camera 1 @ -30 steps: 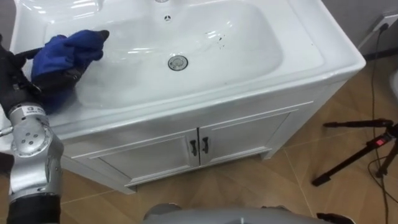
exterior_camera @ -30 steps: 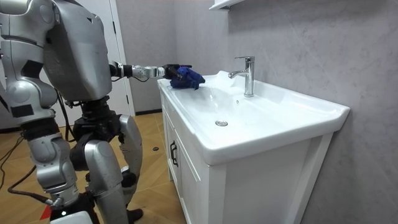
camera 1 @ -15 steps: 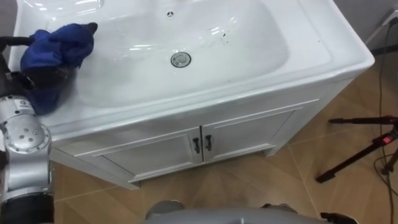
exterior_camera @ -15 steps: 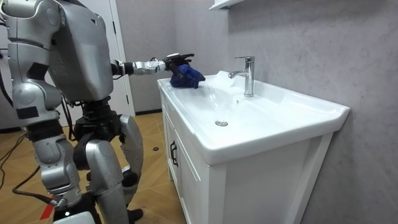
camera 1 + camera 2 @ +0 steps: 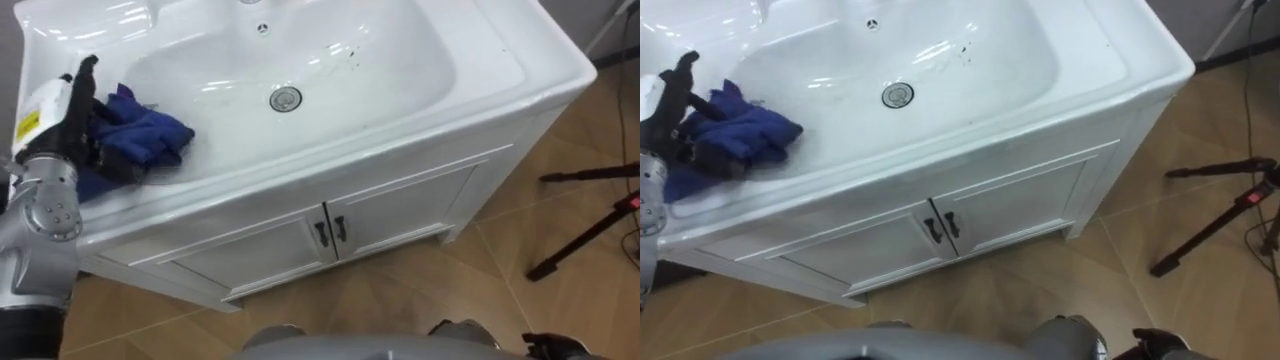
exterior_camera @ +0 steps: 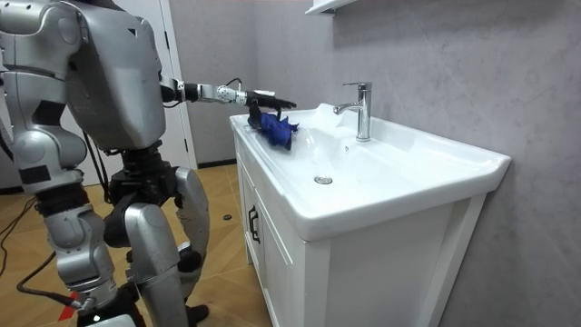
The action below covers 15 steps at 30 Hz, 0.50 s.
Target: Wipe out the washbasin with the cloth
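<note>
The white basin (image 5: pixel 420 60) lies below me, its drain (image 5: pixel 286 98) in the middle of the bowl. A crumpled blue cloth (image 5: pixel 145 135) rests on the bowl's left slope, by the rim. My left hand (image 5: pixel 72 105) hovers over the cloth's left part with its fingers held out straight, and the thumb reaches down to the cloth. In the room view the left hand (image 6: pixel 265 96) is stretched out just above the cloth (image 6: pixel 278 133), at the basin's far end. My right hand (image 6: pixel 94 316) hangs low at my side.
A chrome tap (image 6: pixel 361 109) stands at the back of the basin. Under the basin is a white cabinet with two doors and dark handles (image 5: pixel 332 230). A black tripod (image 5: pixel 590 215) stands on the wooden floor to the right.
My left hand has let go of the cloth: its fingers have straightened and risen. The cloth now lies on the bowl's slope.
</note>
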Tool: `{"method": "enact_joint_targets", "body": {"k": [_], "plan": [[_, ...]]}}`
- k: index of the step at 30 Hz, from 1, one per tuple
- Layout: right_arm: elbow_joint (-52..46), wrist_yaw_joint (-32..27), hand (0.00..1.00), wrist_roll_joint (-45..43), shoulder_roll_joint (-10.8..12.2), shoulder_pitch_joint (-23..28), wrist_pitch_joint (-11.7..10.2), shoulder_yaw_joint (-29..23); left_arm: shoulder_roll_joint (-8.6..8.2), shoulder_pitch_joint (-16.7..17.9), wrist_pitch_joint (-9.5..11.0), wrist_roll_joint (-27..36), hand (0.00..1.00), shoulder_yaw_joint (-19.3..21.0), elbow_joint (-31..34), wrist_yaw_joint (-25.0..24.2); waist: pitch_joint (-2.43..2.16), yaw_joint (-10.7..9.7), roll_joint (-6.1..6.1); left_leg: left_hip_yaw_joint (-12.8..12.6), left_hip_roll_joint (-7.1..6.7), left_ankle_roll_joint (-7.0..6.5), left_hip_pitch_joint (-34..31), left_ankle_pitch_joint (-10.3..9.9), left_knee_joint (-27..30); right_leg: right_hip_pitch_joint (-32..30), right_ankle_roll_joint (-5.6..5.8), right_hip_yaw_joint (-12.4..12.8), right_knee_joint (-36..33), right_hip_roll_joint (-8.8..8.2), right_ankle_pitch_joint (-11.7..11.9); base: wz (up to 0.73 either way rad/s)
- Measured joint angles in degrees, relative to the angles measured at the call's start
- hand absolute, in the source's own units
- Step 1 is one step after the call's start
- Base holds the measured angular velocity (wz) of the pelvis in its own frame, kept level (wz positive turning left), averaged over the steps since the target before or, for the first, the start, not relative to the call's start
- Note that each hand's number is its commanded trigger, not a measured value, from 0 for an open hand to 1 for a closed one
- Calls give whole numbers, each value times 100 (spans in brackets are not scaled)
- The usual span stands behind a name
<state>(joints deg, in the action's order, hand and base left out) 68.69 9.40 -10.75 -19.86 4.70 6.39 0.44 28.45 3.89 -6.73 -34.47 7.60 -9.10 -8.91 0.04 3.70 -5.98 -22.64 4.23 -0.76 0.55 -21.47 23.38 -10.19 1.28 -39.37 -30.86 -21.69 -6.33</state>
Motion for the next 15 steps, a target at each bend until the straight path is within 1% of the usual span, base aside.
{"method": "enact_joint_targets", "body": {"k": [4, 6, 8, 10, 15], "plan": [[-9, -11, 0, -11, -37, -86, 19, 1, 95, -34, -151, -3, 0, -1, 1, -421, -8, -35, -41, -39, 5, -14, 13, -8, 13, -13, -1, 24, 5, -12, 0, -7], [-21, -57, 0, 7, -39, -90, 77, 0, 159, -45, -224, -7, 0, 1, 9, -631, -3, -22, -58, -46, 1, -19, 13, -11, 16, -29, -1, 69, 4, -11, 0, 0], [-21, -81, 0, 6, -39, -109, 104, 0, 161, -69, -285, -23, 0, 1, 21, -770, -9, -15, -83, -56, -6, -27, 13, -16, 18, -44, -1, 87, -15, -21, 0, 0], [-18, -120, 0, -26, -42, -157, 123, 0, 173, -123, -323, -134, 0, 1, 44, -941, -3, -20, -114, -76, -6, -36, 3, -26, 27, -74, -1, 150, -37, -22, 0, -2], [-15, -122, 0, -85, -55, -187, 123, 0, 210, -165, -331, -285, 0, 0, 123, -1194, 7, -30, -138, -74, -5, -36, 1, -33, 27, -95, -1, 187, -67, -24, 0, 0]]}}
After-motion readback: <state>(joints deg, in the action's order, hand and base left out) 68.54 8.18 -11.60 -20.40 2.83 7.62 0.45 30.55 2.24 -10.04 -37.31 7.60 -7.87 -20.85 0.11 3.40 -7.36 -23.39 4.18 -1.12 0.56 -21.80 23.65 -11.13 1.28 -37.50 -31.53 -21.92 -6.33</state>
